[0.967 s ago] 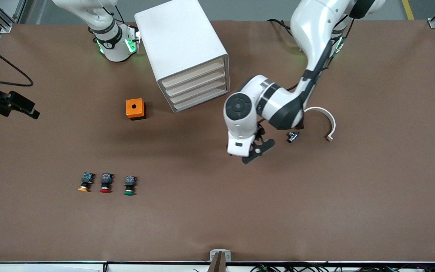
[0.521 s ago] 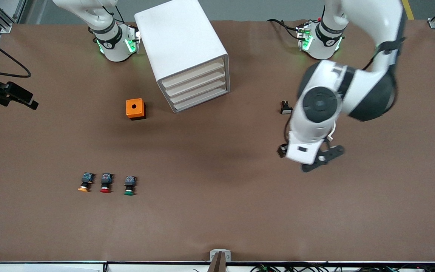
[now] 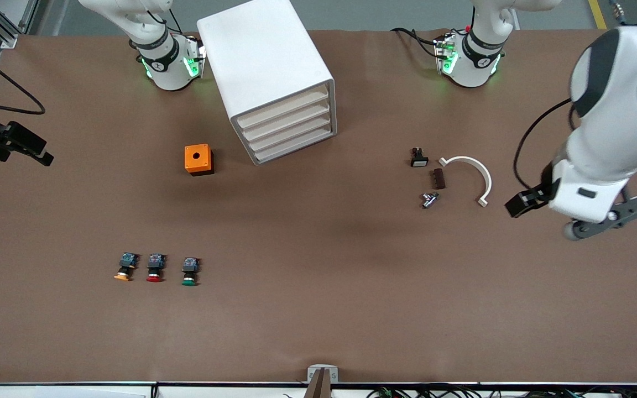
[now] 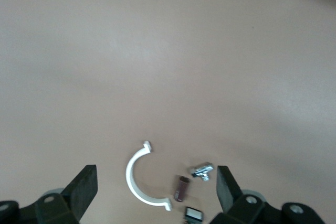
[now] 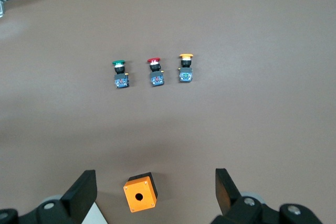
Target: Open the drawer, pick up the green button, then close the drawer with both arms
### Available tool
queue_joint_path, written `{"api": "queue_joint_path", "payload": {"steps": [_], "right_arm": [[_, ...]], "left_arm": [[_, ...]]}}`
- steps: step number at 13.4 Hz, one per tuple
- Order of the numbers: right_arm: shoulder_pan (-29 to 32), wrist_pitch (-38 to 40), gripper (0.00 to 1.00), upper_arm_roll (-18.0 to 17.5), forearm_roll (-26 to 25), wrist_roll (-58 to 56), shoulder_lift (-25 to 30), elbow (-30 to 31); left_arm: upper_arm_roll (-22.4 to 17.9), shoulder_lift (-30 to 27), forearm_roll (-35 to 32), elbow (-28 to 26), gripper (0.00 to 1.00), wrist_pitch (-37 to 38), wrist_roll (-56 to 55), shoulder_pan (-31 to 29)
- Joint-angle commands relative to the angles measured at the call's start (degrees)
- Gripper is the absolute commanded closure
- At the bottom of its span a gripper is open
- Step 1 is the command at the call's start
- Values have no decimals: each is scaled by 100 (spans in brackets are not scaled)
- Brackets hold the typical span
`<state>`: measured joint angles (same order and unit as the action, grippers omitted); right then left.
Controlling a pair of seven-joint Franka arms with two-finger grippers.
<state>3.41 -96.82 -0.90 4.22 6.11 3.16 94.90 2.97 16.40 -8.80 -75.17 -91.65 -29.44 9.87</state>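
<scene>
The white cabinet [image 3: 266, 66] stands with all four drawers shut; the third drawer down [image 3: 292, 133] is flush. The green-capped button [image 3: 189, 271] lies on the table nearer the front camera, beside a red one [image 3: 155, 267] and an orange one [image 3: 123, 267]; it also shows in the right wrist view [image 5: 119, 73]. My left gripper [image 4: 156, 190] is open and empty, in the air over the left arm's end of the table [image 3: 600, 218]. My right gripper [image 5: 155, 192] is open and empty, high over the orange box; in the front view it shows partly at the edge [image 3: 28, 150].
An orange box [image 3: 198, 159] with a round hole sits beside the cabinet. A white curved part [image 3: 473, 171], a brown piece [image 3: 438, 178], a metal piece [image 3: 429, 199] and a small black part [image 3: 418, 158] lie toward the left arm's end.
My left arm has swung from in front of the cabinet out to its own end of the table, uncovering the small parts. The right gripper has shifted slightly.
</scene>
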Motion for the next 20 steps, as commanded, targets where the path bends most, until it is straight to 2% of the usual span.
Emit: {"api": "queue_joint_path", "payload": {"steps": [1,3,7,10,16,20], "right_arm": [[125,233,0,-121,-140,57,-35,-269],[72,251,0,-121,-263,66,-227,-559],[90,225,0,-138,-264,66,-281,-526],[99,216,0,-138,-255,65,-325,-517],[107,225,0,-138,-264,66,-308,-499],[195,234,0,-138,-264,57,-325,-490]], "left_arm": [[73,-347,36,-191,0,42,805,-178],[108,-723,228,-540,0,33,1342,-563],[134,-1524,695,-1367,0,33,1950,-1100],[589,-1937,695,-1781,0,33,1960,-1539],[582,-2167,713,-1861,0,262,2091,-1593],[626,-2448,959,-2334,0,78,2118,-1585]]}}
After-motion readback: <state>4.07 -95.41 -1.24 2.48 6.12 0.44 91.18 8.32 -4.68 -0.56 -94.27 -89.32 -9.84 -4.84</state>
